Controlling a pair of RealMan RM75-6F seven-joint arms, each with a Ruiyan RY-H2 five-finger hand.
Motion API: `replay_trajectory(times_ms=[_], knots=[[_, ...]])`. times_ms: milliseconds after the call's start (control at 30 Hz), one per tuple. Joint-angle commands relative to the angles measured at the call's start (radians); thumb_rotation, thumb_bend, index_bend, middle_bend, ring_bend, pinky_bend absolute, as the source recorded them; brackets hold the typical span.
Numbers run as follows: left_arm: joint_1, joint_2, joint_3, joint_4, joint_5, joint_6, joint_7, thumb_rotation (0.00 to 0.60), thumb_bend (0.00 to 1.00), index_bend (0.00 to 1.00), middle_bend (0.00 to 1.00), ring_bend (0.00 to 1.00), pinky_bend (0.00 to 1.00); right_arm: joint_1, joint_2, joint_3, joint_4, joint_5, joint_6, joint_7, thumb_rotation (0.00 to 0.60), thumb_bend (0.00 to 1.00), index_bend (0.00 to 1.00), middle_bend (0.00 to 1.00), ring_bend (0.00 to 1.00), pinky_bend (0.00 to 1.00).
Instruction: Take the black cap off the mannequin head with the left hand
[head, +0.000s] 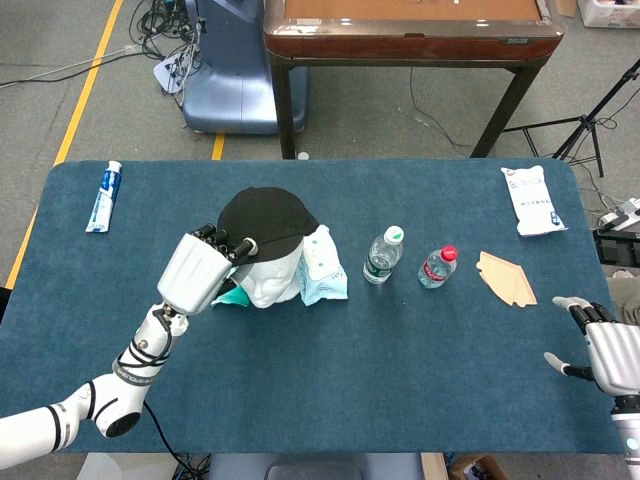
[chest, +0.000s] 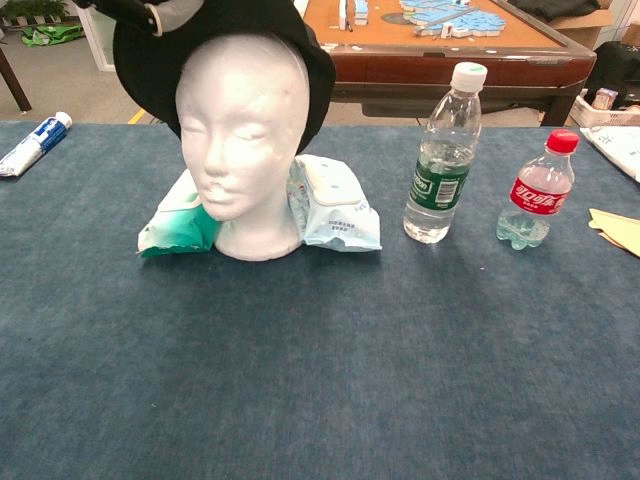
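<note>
The black cap (head: 268, 220) (chest: 300, 60) is tipped back on the white mannequin head (chest: 240, 130) (head: 262, 285), its brim lifted clear of the forehead and face. My left hand (head: 200, 268) pinches the brim at the cap's left front; in the chest view only its fingers (chest: 140, 12) show at the top edge. My right hand (head: 600, 350) hovers open above the table's right edge, fingers spread, holding nothing.
A wet-wipe pack (chest: 335, 205) and a green pack (chest: 175, 225) lean against the mannequin's base. A clear bottle (chest: 442, 155) and a red-capped bottle (chest: 537, 190) stand to its right. A toothpaste tube (head: 103, 196), a white packet (head: 532, 200) and a tan paper (head: 507, 277) lie further off.
</note>
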Motion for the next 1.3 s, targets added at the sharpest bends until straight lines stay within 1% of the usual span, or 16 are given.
replay_trajectory(times_ms=[33, 200, 467, 733, 900, 1000, 1133, 1300], knots=[[-0.009, 0.012, -0.018, 0.002, -0.034, -0.022, 0.014, 0.6, 0.51, 0.65, 0.96, 0.7, 0.68, 0.0, 0.0, 0.0, 0.0, 0.0, 0.0, 0.0, 0.6, 0.12, 0.26, 0.28, 0.26, 0.57], [-0.014, 0.028, -0.038, 0.005, -0.083, -0.041, 0.022, 0.6, 0.51, 0.65, 0.96, 0.7, 0.68, 0.001, -0.001, 0.0, 0.001, 0.002, -0.002, -0.003, 0.6, 0.12, 0.26, 0.28, 0.26, 0.57], [-0.013, 0.054, -0.064, 0.055, -0.153, -0.051, 0.035, 0.6, 0.51, 0.65, 0.96, 0.7, 0.68, 0.003, -0.002, 0.0, 0.001, 0.005, -0.005, -0.009, 0.6, 0.12, 0.26, 0.28, 0.26, 0.57], [-0.001, 0.093, -0.052, 0.153, -0.15, -0.032, 0.038, 0.6, 0.51, 0.65, 0.96, 0.7, 0.68, 0.003, -0.003, 0.0, -0.001, 0.006, -0.005, -0.013, 0.6, 0.12, 0.26, 0.28, 0.26, 0.57], [0.023, 0.123, -0.011, 0.246, -0.111, -0.006, 0.035, 0.6, 0.51, 0.65, 0.96, 0.7, 0.68, 0.002, -0.003, 0.0, -0.001, 0.005, -0.003, -0.011, 0.6, 0.12, 0.26, 0.28, 0.26, 0.57], [0.046, 0.13, 0.029, 0.31, -0.088, 0.006, 0.034, 0.6, 0.51, 0.65, 0.96, 0.7, 0.68, 0.002, -0.005, -0.001, -0.001, 0.006, -0.004, -0.016, 0.6, 0.12, 0.26, 0.28, 0.26, 0.57], [0.085, 0.132, 0.101, 0.396, -0.055, 0.007, 0.021, 0.6, 0.51, 0.65, 0.96, 0.7, 0.68, 0.003, -0.007, 0.0, -0.001, 0.008, -0.005, -0.023, 0.6, 0.12, 0.26, 0.28, 0.26, 0.57], [0.139, 0.133, 0.189, 0.451, -0.027, -0.01, 0.031, 0.6, 0.5, 0.65, 0.96, 0.7, 0.68, 0.004, -0.009, 0.0, -0.002, 0.012, -0.009, -0.03, 0.6, 0.12, 0.26, 0.28, 0.26, 0.57]])
